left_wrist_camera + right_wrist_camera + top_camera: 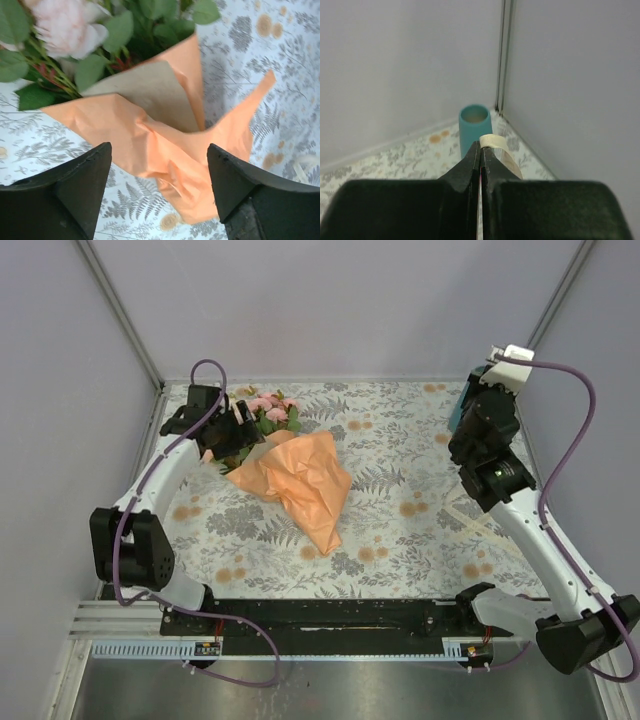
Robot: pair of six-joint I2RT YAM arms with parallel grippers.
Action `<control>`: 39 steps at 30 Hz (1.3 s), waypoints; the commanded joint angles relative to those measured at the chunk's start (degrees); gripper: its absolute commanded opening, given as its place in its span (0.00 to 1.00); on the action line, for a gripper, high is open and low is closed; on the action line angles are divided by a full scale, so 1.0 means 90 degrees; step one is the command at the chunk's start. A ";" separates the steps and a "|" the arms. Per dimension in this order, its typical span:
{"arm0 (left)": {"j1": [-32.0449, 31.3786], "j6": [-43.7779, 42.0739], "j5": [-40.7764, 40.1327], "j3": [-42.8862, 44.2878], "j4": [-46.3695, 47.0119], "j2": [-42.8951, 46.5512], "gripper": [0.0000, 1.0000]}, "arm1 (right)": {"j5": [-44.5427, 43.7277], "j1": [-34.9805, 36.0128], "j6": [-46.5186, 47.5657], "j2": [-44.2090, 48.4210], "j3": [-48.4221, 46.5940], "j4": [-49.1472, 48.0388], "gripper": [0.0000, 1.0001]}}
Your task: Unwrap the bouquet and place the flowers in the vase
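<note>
Unwrap step in hand: bouquet [285, 455] lay far-L on bench [400, 440], paper [165, 145] loose but on, vase [473, 127] in far-R corner; L jaws wide, empty over paper, R jaws shut pinching cream strip [493, 141]; next prob. needs paper gripped & peeled off.

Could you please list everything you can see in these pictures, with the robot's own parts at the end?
bouquet: one, pink and cream roses with green leaves, far left of the table
wrapping paper: one sheet, orange, crumpled around the stems
vase: one, teal, upright in the far right corner
ribbon: one, cream, at the right pincer's tip
tablecloth: one, white with grey and orange flowers, covering the table
left pincer: one, black, open above the paper
right pincer: one, black, shut on the ribbon, facing the vase
</note>
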State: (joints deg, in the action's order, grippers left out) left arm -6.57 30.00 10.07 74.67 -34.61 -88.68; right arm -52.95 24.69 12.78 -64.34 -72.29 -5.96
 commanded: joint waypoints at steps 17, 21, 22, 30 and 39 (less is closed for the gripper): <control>-0.0891 -0.0160 -0.0288 -0.2437 0.0554 0.3193 0.99 | 0.2260 -0.1678 -0.6155 0.0586 0.3549 0.3054 0.00; -0.0891 -0.0198 -0.0375 -0.2282 0.0331 0.3067 0.99 | 0.1861 -0.1708 -0.6156 0.0664 0.3755 0.3161 0.17; -0.0882 -0.0198 -0.0444 -0.2243 0.0253 0.3028 0.99 | 0.1763 -0.1718 -0.6117 0.0683 0.3726 0.3258 0.24; -0.0852 0.0192 -0.1089 -0.2204 0.0057 0.2920 0.99 | 0.2981 -0.1718 -0.4897 0.1278 0.3550 0.2947 0.61; -0.0862 0.0017 -0.1253 -0.2213 0.0076 0.3145 0.99 | 0.4133 -0.1718 -0.5539 0.1514 0.2759 0.3630 0.69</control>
State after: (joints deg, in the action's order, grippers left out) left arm -14.50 30.48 1.93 53.10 -34.94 -62.35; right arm -22.72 9.47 -33.82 -51.79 -43.24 25.19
